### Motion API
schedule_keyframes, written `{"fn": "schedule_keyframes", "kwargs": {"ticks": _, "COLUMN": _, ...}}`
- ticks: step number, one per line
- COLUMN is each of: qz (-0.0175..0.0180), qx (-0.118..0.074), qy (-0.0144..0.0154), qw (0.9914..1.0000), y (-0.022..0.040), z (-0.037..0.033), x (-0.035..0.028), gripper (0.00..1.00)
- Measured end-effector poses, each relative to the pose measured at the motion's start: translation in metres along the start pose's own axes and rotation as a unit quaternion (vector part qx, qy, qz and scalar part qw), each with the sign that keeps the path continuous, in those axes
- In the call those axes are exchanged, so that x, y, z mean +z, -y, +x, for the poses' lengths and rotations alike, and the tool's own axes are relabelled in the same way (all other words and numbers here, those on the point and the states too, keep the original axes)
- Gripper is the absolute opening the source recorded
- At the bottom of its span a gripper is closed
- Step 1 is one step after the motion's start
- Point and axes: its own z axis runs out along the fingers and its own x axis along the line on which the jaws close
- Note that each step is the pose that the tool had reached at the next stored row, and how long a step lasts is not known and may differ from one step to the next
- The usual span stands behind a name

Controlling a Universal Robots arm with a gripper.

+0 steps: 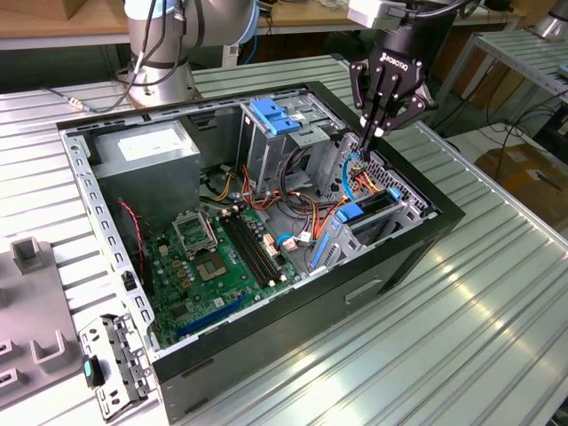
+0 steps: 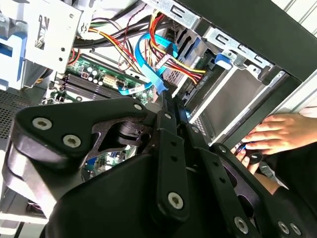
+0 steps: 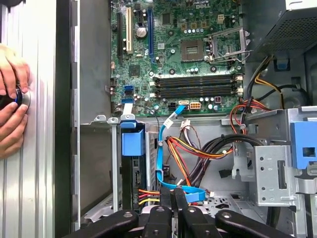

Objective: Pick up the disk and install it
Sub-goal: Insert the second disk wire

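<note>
The disk (image 1: 366, 210) stands on edge in the drive bay at the exterior view's right side of the open computer case (image 1: 266, 355). Mostly its blue rail end (image 3: 132, 143) and a dark edge show in the first wrist view. My gripper (image 1: 373, 135) hangs just above the bay's far end, shut with nothing between its fingers. In both wrist views its fingertips (image 3: 173, 194) (image 2: 167, 99) sit close to a flat blue cable (image 3: 184, 192) and a bundle of coloured wires (image 3: 198, 151).
A grey power supply box (image 1: 146, 146) and a blue tab on a metal cage (image 1: 275, 120) fill the case's back, with the green motherboard (image 1: 222, 253) in front. A person's hand (image 3: 12, 99) rests outside the case wall. Grey fixtures (image 1: 27, 302) lie on the table.
</note>
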Motion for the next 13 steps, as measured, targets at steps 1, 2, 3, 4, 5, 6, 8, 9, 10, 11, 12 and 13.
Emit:
{"fn": "schedule_keyframes", "kwargs": {"ticks": 1, "qz": 0.0001, "qx": 0.000, "qy": -0.0023, "qw": 1.00000, "y": 0.0000, "z": -0.0003, "x": -0.0002, "gripper": 0.18}}
{"fn": "schedule_keyframes", "kwargs": {"ticks": 2, "qz": 0.0001, "qx": 0.000, "qy": -0.0048, "qw": 0.99999, "y": 0.0000, "z": -0.0006, "x": -0.0002, "gripper": 0.18}}
{"fn": "schedule_keyframes", "kwargs": {"ticks": 3, "qz": 0.0002, "qx": 0.001, "qy": -0.0068, "qw": 0.99998, "y": 0.0000, "z": -0.0010, "x": -0.0002, "gripper": 0.18}}
{"fn": "schedule_keyframes", "kwargs": {"ticks": 4, "qz": 0.0003, "qx": 0.001, "qy": -0.0086, "qw": 0.99996, "y": -0.0001, "z": -0.0013, "x": -0.0002, "gripper": 0.18}}
{"fn": "schedule_keyframes", "kwargs": {"ticks": 5, "qz": 0.0003, "qx": 0.001, "qy": -0.0112, "qw": 0.99994, "y": -0.0001, "z": -0.0021, "x": -0.0003, "gripper": 0.18}}
{"fn": "schedule_keyframes", "kwargs": {"ticks": 6, "qz": 0.0004, "qx": 0.001, "qy": -0.0134, "qw": 0.99991, "y": -0.0001, "z": -0.0033, "x": -0.0003, "gripper": 0.18}}
{"fn": "schedule_keyframes", "kwargs": {"ticks": 8, "qz": 0.0005, "qx": 0.001, "qy": -0.0157, "qw": 0.99988, "y": -0.0003, "z": -0.0086, "x": 0.0000, "gripper": 0.19}}
{"fn": "schedule_keyframes", "kwargs": {"ticks": 9, "qz": 0.0006, "qx": 0.001, "qy": -0.0177, "qw": 0.99984, "y": -0.0003, "z": -0.0114, "x": 0.0003, "gripper": 0.19}}
{"fn": "schedule_keyframes", "kwargs": {"ticks": 10, "qz": 0.0006, "qx": 0.002, "qy": -0.0206, "qw": 0.99979, "y": -0.0003, "z": -0.0136, "x": 0.0007, "gripper": 0.25}}
{"fn": "schedule_keyframes", "kwargs": {"ticks": 11, "qz": 0.0007, "qx": 0.002, "qy": -0.0239, "qw": 0.99971, "y": -0.0004, "z": -0.0151, "x": 0.0013, "gripper": 0.25}}
{"fn": "schedule_keyframes", "kwargs": {"ticks": 12, "qz": 0.0009, "qx": 0.002, "qy": -0.0280, "qw": 0.99960, "y": -0.0004, "z": -0.0158, "x": 0.0018, "gripper": 0.25}}
{"fn": "schedule_keyframes", "kwargs": {"ticks": 13, "qz": 0.0011, "qx": 0.003, "qy": -0.0358, "qw": 0.99935, "y": -0.0003, "z": -0.0160, "x": 0.0020, "gripper": 0.25}}
